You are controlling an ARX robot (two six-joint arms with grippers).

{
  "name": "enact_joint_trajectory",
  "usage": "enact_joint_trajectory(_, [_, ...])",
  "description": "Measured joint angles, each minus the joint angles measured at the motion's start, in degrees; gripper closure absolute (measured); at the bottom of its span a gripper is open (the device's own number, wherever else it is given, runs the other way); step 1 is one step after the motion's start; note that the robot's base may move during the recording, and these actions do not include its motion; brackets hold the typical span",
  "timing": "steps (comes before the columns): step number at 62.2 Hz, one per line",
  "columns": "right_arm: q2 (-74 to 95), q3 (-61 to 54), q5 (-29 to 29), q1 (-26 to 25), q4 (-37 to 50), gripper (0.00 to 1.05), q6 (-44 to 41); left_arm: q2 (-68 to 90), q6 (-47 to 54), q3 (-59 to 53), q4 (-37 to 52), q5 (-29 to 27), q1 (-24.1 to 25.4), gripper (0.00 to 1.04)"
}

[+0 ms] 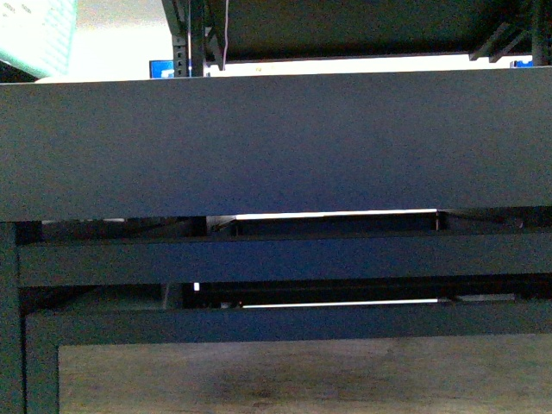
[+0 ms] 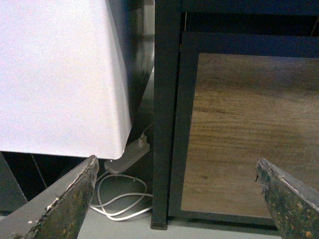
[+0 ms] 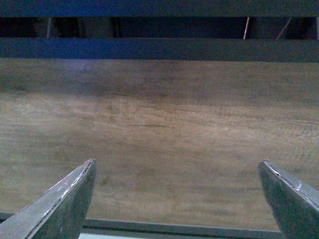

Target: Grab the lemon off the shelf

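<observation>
The lemon is out of view in every frame. The shelf's deep dark grey front lip [image 1: 276, 147] runs across the front view, with lower black rails [image 1: 276, 259] and a wood panel [image 1: 302, 375] beneath. Neither arm shows in the front view. My left gripper [image 2: 177, 172] is open with nothing between its fingers, facing the shelf's black corner post [image 2: 164, 114] and the wood panel [image 2: 249, 129]. My right gripper [image 3: 177, 172] is open and empty too, facing the wood panel [image 3: 159, 129] under a black shelf rail [image 3: 159, 49].
A white cloth-like surface [image 2: 55, 74] hangs beside the shelf post. Under it a white power strip [image 2: 127, 157] and a looped white cable [image 2: 119, 199] lie on the floor. Bright background and a dark frame [image 1: 194, 34] show above the shelf lip.
</observation>
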Motion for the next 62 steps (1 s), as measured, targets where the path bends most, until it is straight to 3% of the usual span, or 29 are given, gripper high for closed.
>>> enact_joint_trajectory(62, [0.00,0.00,0.00,0.00,0.00,0.07,0.00,-0.02,-0.02,0.00,0.00,0.00,0.00,0.08])
